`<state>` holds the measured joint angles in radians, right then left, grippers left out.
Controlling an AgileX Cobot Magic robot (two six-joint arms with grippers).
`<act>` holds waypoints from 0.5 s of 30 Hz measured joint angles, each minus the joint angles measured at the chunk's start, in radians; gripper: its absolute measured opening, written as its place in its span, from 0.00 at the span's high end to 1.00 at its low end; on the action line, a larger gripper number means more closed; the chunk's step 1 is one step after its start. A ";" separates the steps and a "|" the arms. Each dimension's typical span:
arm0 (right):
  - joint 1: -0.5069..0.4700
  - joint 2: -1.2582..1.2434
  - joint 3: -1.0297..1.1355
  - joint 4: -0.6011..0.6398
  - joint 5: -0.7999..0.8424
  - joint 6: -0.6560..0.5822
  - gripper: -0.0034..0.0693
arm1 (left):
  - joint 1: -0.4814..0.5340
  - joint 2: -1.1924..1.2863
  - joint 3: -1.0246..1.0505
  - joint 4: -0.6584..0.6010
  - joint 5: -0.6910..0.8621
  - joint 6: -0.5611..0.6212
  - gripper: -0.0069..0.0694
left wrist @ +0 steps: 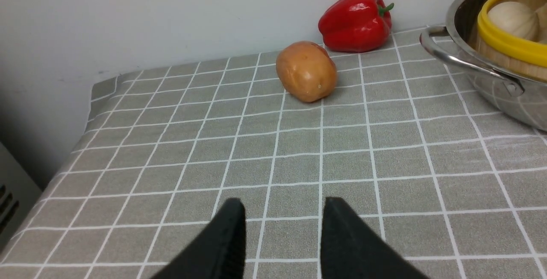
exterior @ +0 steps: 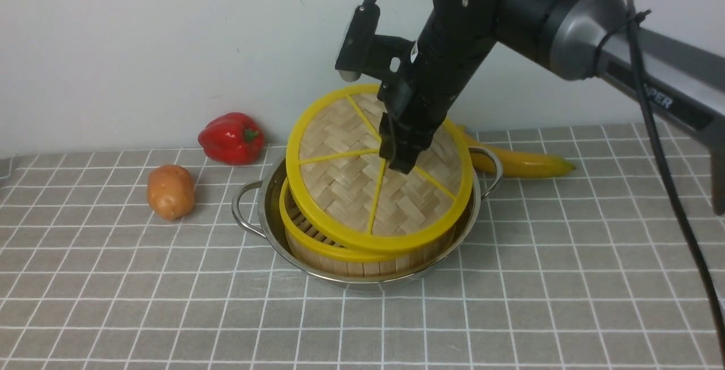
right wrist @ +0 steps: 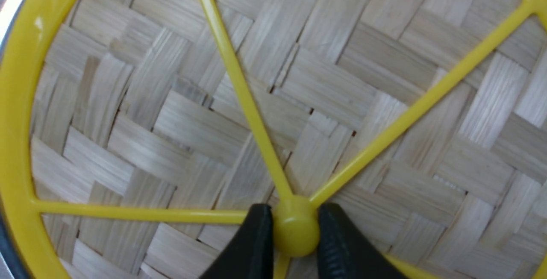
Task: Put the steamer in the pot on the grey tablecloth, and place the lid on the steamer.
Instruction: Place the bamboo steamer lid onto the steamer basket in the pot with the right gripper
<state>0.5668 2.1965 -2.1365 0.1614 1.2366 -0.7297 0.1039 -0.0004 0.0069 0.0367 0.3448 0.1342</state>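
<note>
The steel pot (exterior: 249,220) stands on the grey tablecloth (exterior: 566,279) with the bamboo steamer (exterior: 317,248) inside it. The woven lid (exterior: 345,188) hangs tilted over the steamer, its near edge low on the steamer's rim, its far edge raised. My right gripper (exterior: 396,157) is shut on the lid's yellow centre knob (right wrist: 295,227), both fingers (right wrist: 252,245) pressing its sides. The left wrist view shows my left gripper (left wrist: 282,210) open and empty above bare cloth to the pot's left, with the pot (left wrist: 491,82), the steamer's yellow rim (left wrist: 504,42) and a pale bun (left wrist: 513,19) at the edge.
A potato (exterior: 170,191) and a red bell pepper (exterior: 231,138) lie left of the pot near the back wall. A banana (exterior: 521,161) lies behind the pot on the right. The right arm reaches in from the upper right over the pot.
</note>
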 joint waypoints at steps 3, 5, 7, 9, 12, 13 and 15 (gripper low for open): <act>0.000 0.000 0.000 0.012 0.000 -0.031 0.75 | 0.000 0.000 0.000 0.000 0.000 0.000 0.59; 0.000 0.000 0.000 0.020 0.000 -0.045 0.75 | 0.000 0.000 0.000 0.000 0.000 0.000 0.59; 0.000 0.000 0.000 0.025 0.000 -0.066 0.75 | 0.000 0.000 0.000 0.000 0.000 0.000 0.59; 0.000 0.003 0.000 0.029 0.000 -0.087 0.75 | 0.000 0.000 0.000 0.000 0.000 0.000 0.59; 0.000 0.010 0.000 0.034 0.000 -0.106 0.75 | 0.000 0.000 0.000 0.000 0.000 0.000 0.59; 0.000 0.012 0.000 0.035 0.000 -0.122 0.75 | 0.000 0.000 0.000 0.000 0.000 0.000 0.59; 0.000 0.012 0.000 0.035 0.000 -0.144 0.75 | 0.000 0.000 0.000 0.000 0.000 0.000 0.59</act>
<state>0.5670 2.2088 -2.1365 0.1962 1.2366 -0.8740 0.1039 -0.0004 0.0069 0.0367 0.3448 0.1342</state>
